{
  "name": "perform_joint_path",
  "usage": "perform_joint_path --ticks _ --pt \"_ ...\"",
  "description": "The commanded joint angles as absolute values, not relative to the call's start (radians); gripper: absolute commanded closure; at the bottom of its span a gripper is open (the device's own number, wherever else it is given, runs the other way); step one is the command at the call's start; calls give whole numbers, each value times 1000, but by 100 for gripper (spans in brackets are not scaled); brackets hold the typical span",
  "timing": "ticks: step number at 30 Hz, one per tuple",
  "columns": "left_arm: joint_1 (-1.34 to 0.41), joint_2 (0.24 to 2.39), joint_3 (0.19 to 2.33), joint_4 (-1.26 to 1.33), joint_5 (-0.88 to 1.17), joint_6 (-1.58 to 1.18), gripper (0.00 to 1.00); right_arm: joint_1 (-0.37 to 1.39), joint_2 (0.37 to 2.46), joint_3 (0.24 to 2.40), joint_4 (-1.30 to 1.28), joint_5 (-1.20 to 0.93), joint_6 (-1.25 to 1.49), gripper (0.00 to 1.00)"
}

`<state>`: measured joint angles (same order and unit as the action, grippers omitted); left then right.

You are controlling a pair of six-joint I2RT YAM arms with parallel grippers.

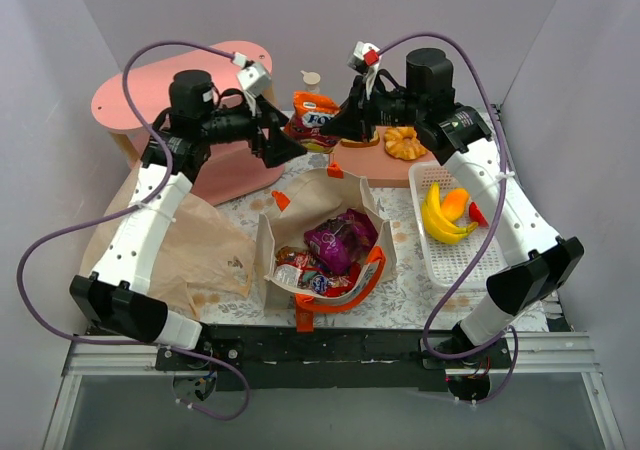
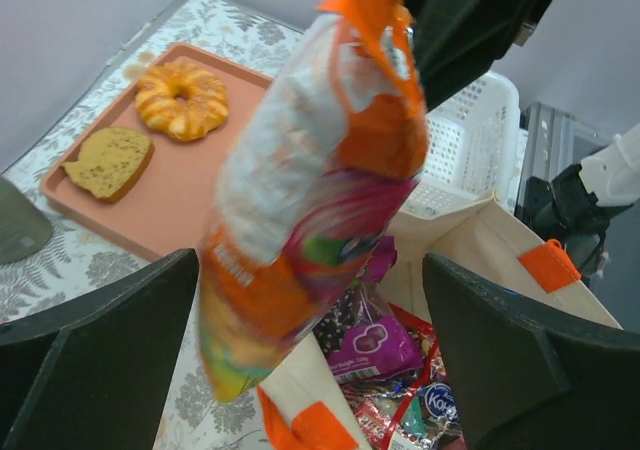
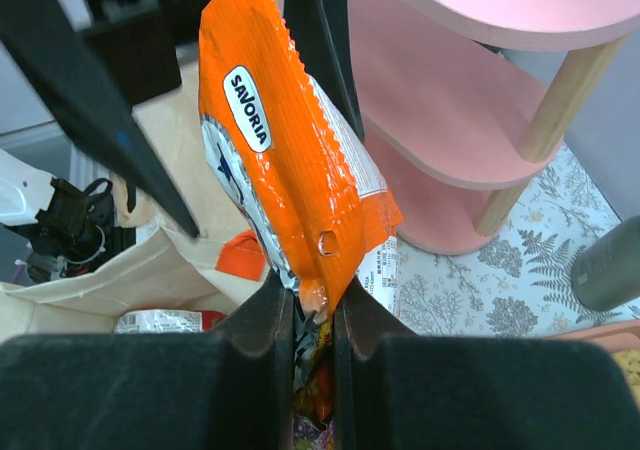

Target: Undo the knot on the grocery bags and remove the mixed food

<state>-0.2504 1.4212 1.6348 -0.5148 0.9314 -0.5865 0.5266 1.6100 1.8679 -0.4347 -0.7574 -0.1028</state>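
Holding an orange packet (image 1: 312, 118) high over the tote (image 1: 300, 192)

The right gripper (image 3: 313, 338) is clamped on the packet's edge, so the packet stands out ahead of its fingers, probably to leave its free end for the left gripper to take. The left gripper (image 2: 310, 370) faces it with jaws spread wide and the packet just ahead between them. This looks like support or a handover, and contact cannot be told. Both arms reach forward with elbows raised and wrists turned toward each other. Other packets (image 1: 340, 240) lie in the open tote beneath both grippers. Beyond the left gripper, bread (image 2: 108, 160) and pastry (image 2: 182, 98) sit on the tray (image 2: 200, 200).
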Motion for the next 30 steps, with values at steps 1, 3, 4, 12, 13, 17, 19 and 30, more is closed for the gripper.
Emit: perform_joint_path --ticks 1,3,4,12,13,17,19,30 --pt "-366 1431 1671 -586 783 -446 7 525 1614 1891 -315 -821 -23 99" --pt "-386 1431 1658 -555 695 -445 10 526 1623 1891 -313 -842 -8 99" --pt "-390 1431 1646 -520 684 -457 12 525 1623 1888 -322 -853 17 99" --pt "-394 1468 1667 -477 798 -537 75 525 1617 1842 -344 -884 15 64" --pt "-394 1471 1667 -477 808 -552 84 520 1618 1850 -348 -870 21 52" --pt "-402 1442 1654 -479 749 -598 100 466 1589 1874 -353 -838 29 8" --pt "-438 1427 1672 -511 662 -575 100 401 1568 1888 -367 -801 38 2" --pt "-195 1479 1988 -445 74 -930 100 250 1506 1723 -379 -701 5 2"
